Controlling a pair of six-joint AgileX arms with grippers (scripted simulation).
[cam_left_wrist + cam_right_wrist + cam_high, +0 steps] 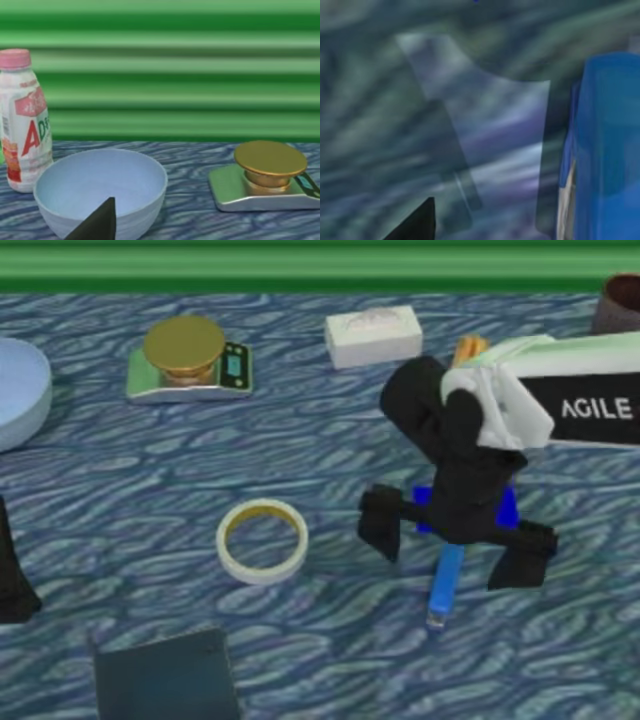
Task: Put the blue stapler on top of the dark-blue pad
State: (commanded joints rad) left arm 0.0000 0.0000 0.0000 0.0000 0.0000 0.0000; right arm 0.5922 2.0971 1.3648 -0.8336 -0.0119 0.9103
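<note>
**Right gripper over stapler, fingers wide**

Right gripper (457, 538) sits low over the dark-blue pad (508, 506), fingers (381, 521) spread wide to either side. Blue stapler (446, 580) lies between them, untouched, on the table just in front of the pad's near edge. Left arm parked at table's left edge.

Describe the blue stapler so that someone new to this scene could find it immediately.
Find the right arm's hand, its fingers spread wide, on the table's right side. The blue stapler pokes out beneath it toward the near edge. It is a slim light-blue bar with a silver tip, paler and narrower than the dark-blue pad under the hand.
</note>
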